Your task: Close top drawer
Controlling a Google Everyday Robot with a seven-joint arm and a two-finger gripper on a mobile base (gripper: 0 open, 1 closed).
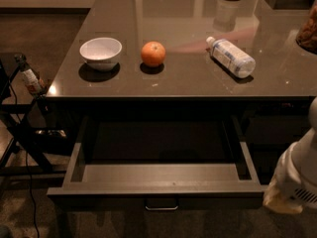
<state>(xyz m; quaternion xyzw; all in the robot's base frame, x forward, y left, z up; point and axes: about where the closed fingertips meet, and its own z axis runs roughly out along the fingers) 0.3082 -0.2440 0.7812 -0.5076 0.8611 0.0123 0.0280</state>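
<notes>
The top drawer stands pulled far out from under the tabletop. Its grey inner walls and floor show and it holds nothing. Its dark front faces me at the bottom of the view, with a small metal bar handle at its centre. A white part of my arm shows at the lower right edge, in front of the drawer's right front corner and hiding it. My gripper itself is in view.
On the glossy dark tabletop stand a white bowl and an orange, and a clear plastic bottle lies on its side. A black stand with cables is at the left of the table.
</notes>
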